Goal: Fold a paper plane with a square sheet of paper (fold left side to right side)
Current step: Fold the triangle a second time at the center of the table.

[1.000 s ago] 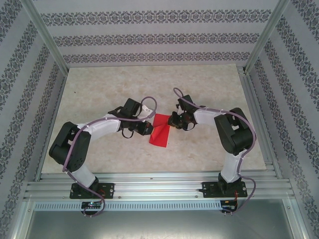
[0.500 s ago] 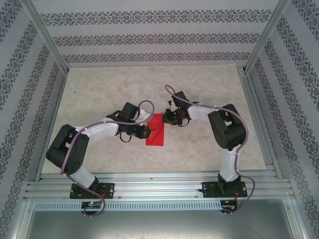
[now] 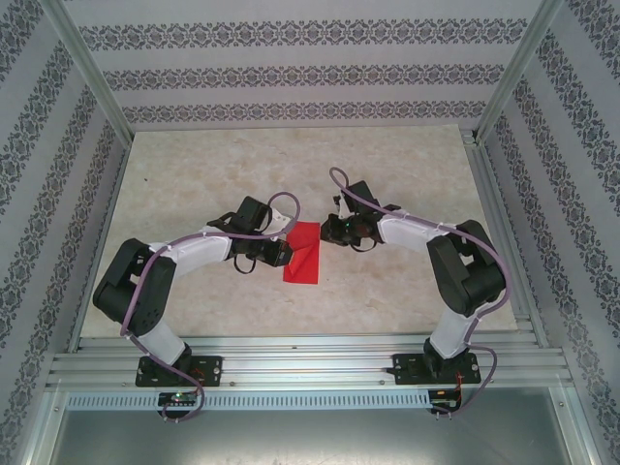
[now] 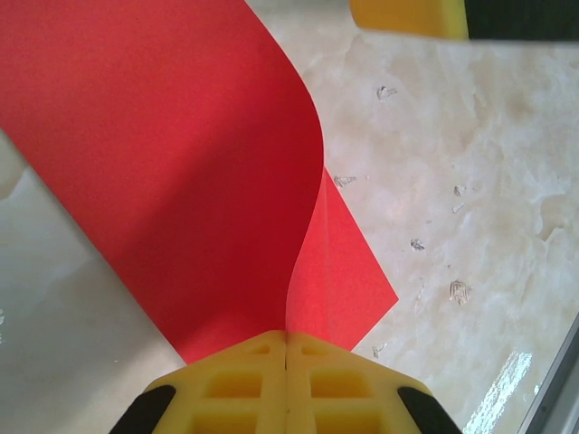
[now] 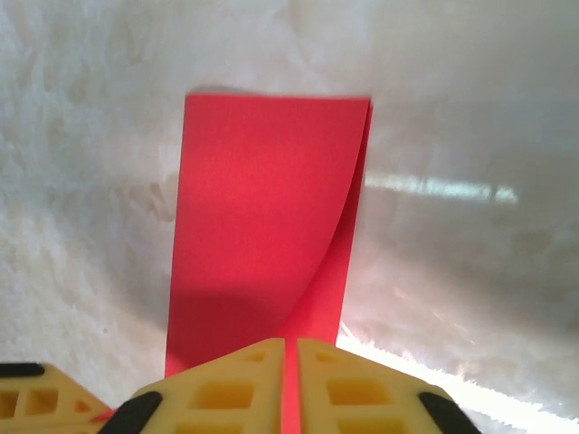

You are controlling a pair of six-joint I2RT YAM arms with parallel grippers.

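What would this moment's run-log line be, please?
left gripper: shut on red paper | right gripper: nearly shut, empty | fold: top layer bowed

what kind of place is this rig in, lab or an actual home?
Probably a lab test cell, not a home: an aluminium frame boxes in the marble-look tabletop, printed wallpaper panels form the walls, and the left arm and right arm are bolted to a front rail.

The bench (image 3: 194, 184) has a pale, marbled beige top. Near its middle lies a red paper (image 3: 302, 263), folded over, its upper layer curving up off the lower one.
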